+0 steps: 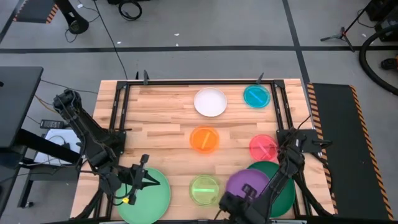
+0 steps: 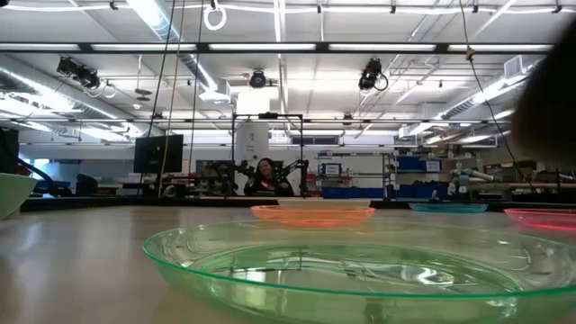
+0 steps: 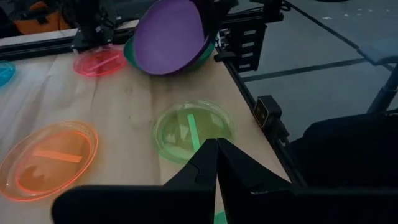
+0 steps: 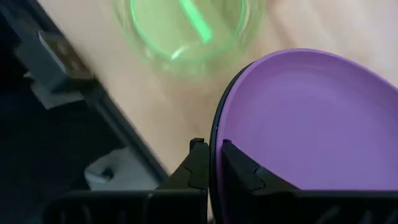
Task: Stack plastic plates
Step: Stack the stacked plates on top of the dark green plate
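A: Is any writing to be read?
B: None can be made out.

A: How is the purple plate [image 4: 311, 130] held?
B: Its rim is pinched by the right gripper [image 4: 211, 162], nearly closed; it is tilted over the dark green plate [image 1: 281, 186], just beside the lime plate [image 1: 204, 189].

A: And the left gripper [image 3: 216, 163]?
B: Fully closed, holding nothing, above the light green plate [image 1: 155, 198].

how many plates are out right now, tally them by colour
light green: 1
dark green: 1
purple: 1
white: 1
teal: 1
orange: 1
pink: 1
lime: 1
total: 8 in sight; no black plate shows in the high view
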Robot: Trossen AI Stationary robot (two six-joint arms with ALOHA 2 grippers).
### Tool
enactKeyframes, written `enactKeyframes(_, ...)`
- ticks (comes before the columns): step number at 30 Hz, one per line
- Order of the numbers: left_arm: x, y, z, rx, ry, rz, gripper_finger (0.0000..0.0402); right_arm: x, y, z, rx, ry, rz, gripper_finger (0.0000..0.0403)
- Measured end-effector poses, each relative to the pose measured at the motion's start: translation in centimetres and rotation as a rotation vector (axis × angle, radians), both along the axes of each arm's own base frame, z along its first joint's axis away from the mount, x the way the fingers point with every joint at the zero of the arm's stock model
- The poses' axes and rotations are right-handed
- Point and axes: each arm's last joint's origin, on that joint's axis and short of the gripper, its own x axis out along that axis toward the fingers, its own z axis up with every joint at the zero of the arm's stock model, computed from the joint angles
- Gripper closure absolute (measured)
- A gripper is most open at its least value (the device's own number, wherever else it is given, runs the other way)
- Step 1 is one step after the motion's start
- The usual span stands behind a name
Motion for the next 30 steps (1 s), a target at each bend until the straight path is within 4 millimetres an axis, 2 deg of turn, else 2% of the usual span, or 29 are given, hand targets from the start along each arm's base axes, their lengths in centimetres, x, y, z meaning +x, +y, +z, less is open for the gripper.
enactKeyframes(4,0.0,0.0,0.0,-0.006,0.001,0.004,0.0386,-1.9,1.8,-0.3,0.022,0.004,-0.049,0.0372)
enactKeyframes(9,0.6,0.4,0.2,0.080,-0.031,-0.008,0.0386,-3.8,3.1,0.1,0.010,-0.064,-0.086,0.0377)
enactKeyframes(18,2.6,2.2,0.5,0.194,-0.079,0.046,0.0386,-4.9,3.8,0.2,-0.038,-0.145,-0.068,0.0375)
enactKeyframes(25,3.7,3.4,0.5,0.201,-0.072,0.112,0.0386,-6.1,3.6,-3.5,-0.008,0.155,-0.169,0.0372)
enactKeyframes(30,4.1,3.9,0.5,0.202,-0.070,0.135,0.0386,-7.3,2.9,-6.5,-0.078,0.310,-0.200,0.0368)
